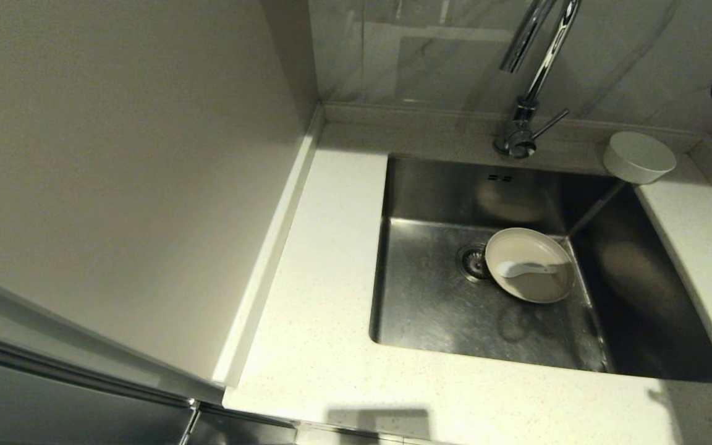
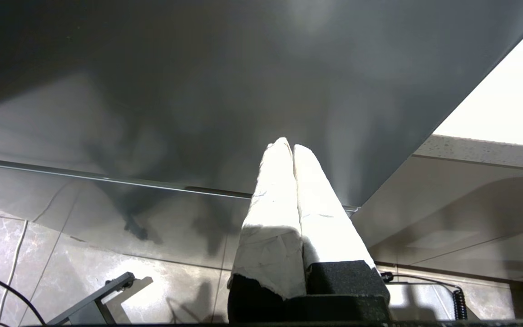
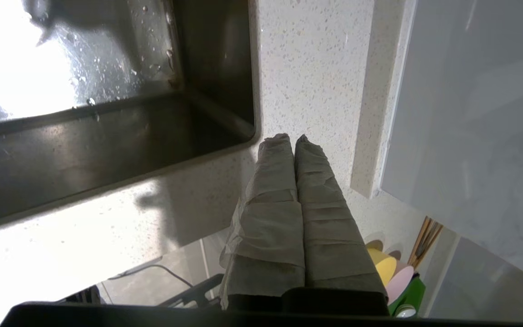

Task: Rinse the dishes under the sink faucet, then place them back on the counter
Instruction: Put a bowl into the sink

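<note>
Plain beige wall panel (image 1: pixel 127 154) fills the left side, meeting a glossy marbled backsplash (image 1: pixel 430 55) at the corner. Grey cabinet front (image 2: pixel 198 91) hangs over pale marbled floor tiles (image 2: pixel 25 254), a black cable (image 2: pixel 2 286) trailing across them. Low down: green holder (image 3: pixel 409 295) with yellow and pink round pieces, wooden sticks (image 3: pixel 427 236) standing just beside it.

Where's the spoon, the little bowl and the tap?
spoon (image 1: pixel 526 269), head view, its scoop end
bowl (image 1: pixel 638 157), head view, upturned base
tap (image 1: pixel 518 137), head view, its round base
</note>
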